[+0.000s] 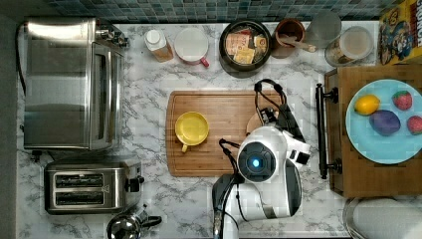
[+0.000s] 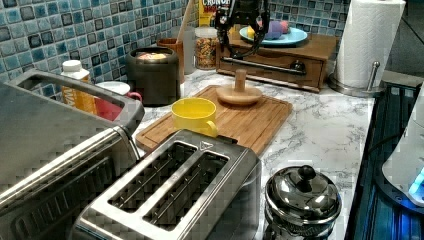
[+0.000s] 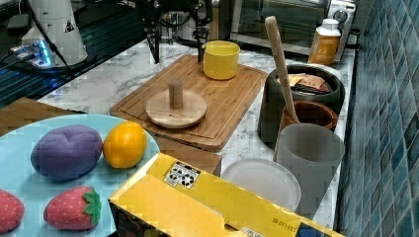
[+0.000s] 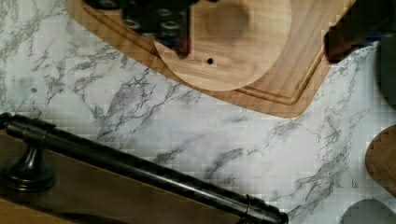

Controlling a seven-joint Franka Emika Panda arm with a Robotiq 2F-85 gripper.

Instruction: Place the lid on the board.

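The round wooden lid with an upright knob lies flat on the light-brown board, near the end closest to the dark tray. In the left view the lid rests on the board with nothing touching it. My gripper hangs open above the lid, its two black fingers spread wide and holding nothing. From the top view the gripper covers most of the lid at the board's right end. In the wrist view the lid sits between the spread fingers.
A yellow cup stands on the board's other half. A dark wooden tray with a black bar handle carries a blue plate of toy fruit. A black pot, jars, toaster oven, toaster and kettle ring the counter.
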